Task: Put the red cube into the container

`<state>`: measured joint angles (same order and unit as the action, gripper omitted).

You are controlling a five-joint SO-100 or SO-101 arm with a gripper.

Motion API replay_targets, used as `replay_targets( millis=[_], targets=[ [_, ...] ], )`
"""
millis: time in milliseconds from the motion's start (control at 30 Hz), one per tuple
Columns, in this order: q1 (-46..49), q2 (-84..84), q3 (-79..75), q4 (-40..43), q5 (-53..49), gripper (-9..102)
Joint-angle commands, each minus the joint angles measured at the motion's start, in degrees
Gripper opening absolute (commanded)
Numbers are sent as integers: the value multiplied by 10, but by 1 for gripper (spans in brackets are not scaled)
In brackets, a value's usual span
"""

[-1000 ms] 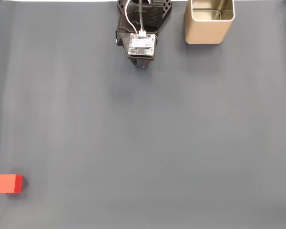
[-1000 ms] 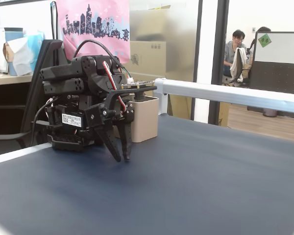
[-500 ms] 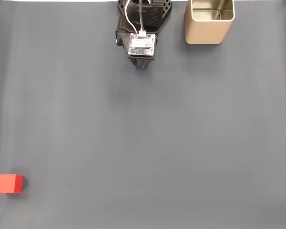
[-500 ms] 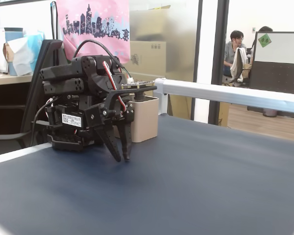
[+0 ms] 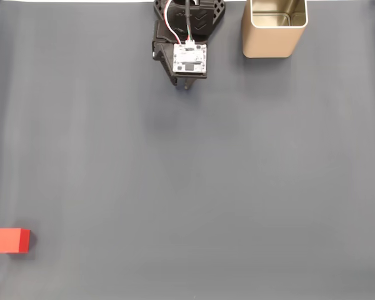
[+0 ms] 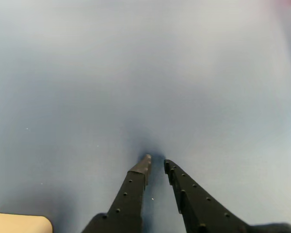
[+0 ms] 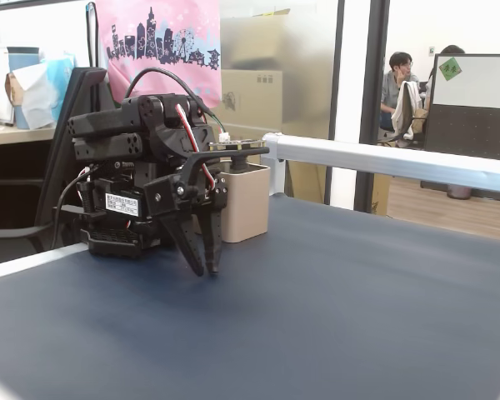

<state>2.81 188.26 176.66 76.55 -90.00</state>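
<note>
From above I see the container (image 5: 274, 28) open-topped at the bench's (image 5: 206, 187) far edge, its shiny inside bare. The red cube (image 5: 12, 240) sits well apart, near the lower-left corner. My end effector (image 6: 155, 162) hangs nearly closed, holding nothing. Behind is an office with a seated person (image 7: 397, 82).

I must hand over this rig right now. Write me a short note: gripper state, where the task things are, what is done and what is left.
Gripper: nearly closed, holding nothing, tips pointing down at the dark grey mat close to the arm's base.
Small bright red cube: alone on the mat at the lower left of the top-down fixed view, far from the gripper.
Tall pale gold square metal tin: upright, no lid, at the top edge, right of the arm; nothing visible inside.
Done: nothing.
Left: reach the cube, grasp it, carry it across, drop it in the tin.
</note>
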Motion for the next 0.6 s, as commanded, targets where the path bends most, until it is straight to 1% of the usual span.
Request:
replay_targets(
  millis=[0,233,333,400,567],
  targets=[
    [0,22,6,8,-6,0],
    [-1,23,6,7,-4,0],
    [-1,1,6,-9,-20,0],
    [3,-10,6,-27,-28,0],
    [25,-54,-23,-107,-47,0]
  ],
)
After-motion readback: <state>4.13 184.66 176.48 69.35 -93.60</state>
